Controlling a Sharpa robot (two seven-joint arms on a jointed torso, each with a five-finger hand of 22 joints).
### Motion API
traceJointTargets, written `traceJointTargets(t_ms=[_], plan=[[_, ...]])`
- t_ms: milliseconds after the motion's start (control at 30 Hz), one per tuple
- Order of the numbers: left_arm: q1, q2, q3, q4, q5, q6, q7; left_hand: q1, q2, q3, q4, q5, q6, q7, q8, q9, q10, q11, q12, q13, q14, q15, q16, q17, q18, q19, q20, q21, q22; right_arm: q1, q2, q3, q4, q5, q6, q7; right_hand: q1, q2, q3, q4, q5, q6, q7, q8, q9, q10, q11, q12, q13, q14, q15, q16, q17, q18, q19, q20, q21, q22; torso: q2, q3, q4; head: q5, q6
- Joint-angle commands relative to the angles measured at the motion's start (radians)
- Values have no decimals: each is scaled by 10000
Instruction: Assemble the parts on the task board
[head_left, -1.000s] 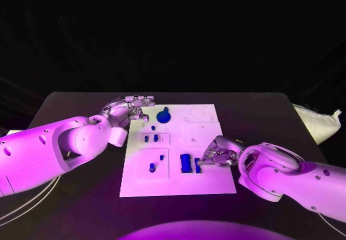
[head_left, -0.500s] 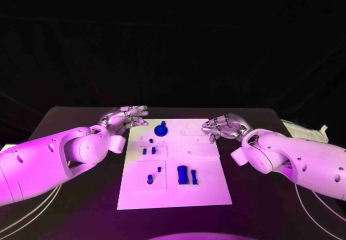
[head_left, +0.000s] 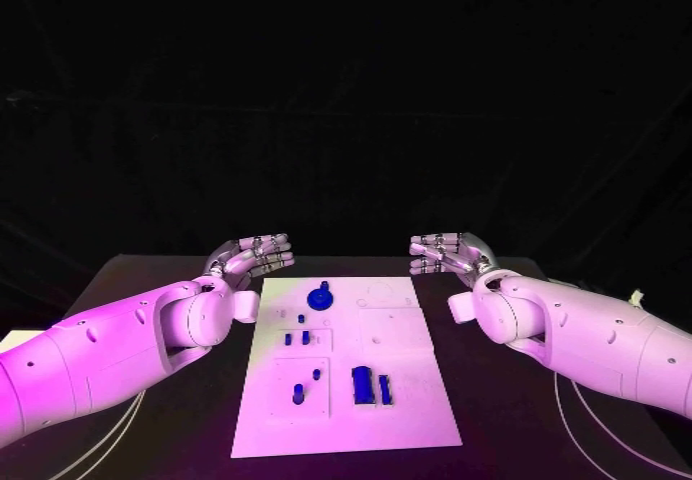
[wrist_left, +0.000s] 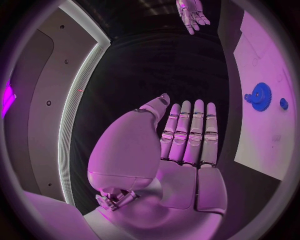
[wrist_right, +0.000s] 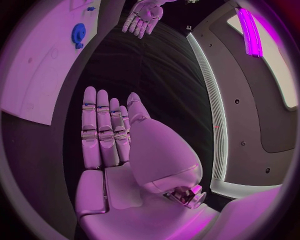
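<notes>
Parts (head_left: 364, 384), perhaps seated, dot the task board (head_left: 411, 420); both hands spread, holding nothing

Board (head_left: 404, 400): white plate, near corners intact in the head view; in the left wrist view its outer part is cut by the circle's rim.
Small blue parts (head_left: 309, 340): several, too small to tell their shapes; the tiny faint marks near the board's far right are unclear too.
Gear (wrist_right: 79, 34): toothed wheel, blurred near the circle's rim in the right wrist view.
Bench (head_left: 505, 420): near edge and both sides cut off by the picture's edge.
</notes>
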Motion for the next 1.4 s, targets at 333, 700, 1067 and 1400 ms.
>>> traceJointTargets(t_ms=[333,700,1067,1400], plan=[[-156,-142,104,753,-373,-1116,290,-6963,765,-1620,-592,-1064,-5019,-978,-1132,-663,-5389,-777,-1124,-631,-4886,-1415,-1262,-1251,-734,-4137,-1337,-657,-1894,42,-196,-127,1025,526,-1116,390,-7837,-1292,855,-477,-1299,-4977,-884,-671,-1297,-5783,-1233,-669,-828,-6327,-752,-898,-815,-807,-5873,-884,-883,-1435,-79,404,60,203,521],[-570,-518,378,2747,-1361,-4068,1056,-9438,765,-2170,-592,-1064,-6798,-1927,-1132,-663,-7288,-1554,-1124,-631,-6618,-1415,-1671,-1251,-948,-5601,-1804,-657,-2531,141,-663,-430,3474,1784,-3782,1322,-10563,-1292,1680,-477,-1299,-6722,-1748,-671,-1297,-7821,-1233,-669,-828,-8546,-752,-898,-1546,-1026,-7934,-1731,-1693,-1435,-113,578,85,290,747],[-697,-633,462,3356,-1662,-4969,1290,-11020,765,-3129,-592,-1064,-7931,-1927,-1132,-663,-8501,-1554,-1124,-631,-7727,-1415,-2388,-1251,-1711,-6526,-2606,-657,-3633,161,-759,-493,3975,2041,-4327,1512,-12317,-1292,1680,-477,-1299,-7852,-1748,-671,-1297,-9123,-1233,-669,-828,-9970,-752,-898,-1546,-1777,-9263,-1731,-1693,-1435,-113,578,85,290,747],[-697,-633,462,3356,-1662,-4969,1290,-11974,765,-3129,-592,-1064,-8615,-1927,-1132,-663,-9233,-1554,-1124,-631,-8392,-1415,-2388,-1251,-1711,-7087,-2606,-657,-3633,161,-759,-493,3975,2041,-4327,1512,-13369,-1292,1680,-477,-1299,-8532,-1748,-671,-1297,-9909,-1233,-669,-828,-10829,-752,-898,-1546,-1777,-10056,-1731,-1693,-1435,-113,578,85,290,747]])
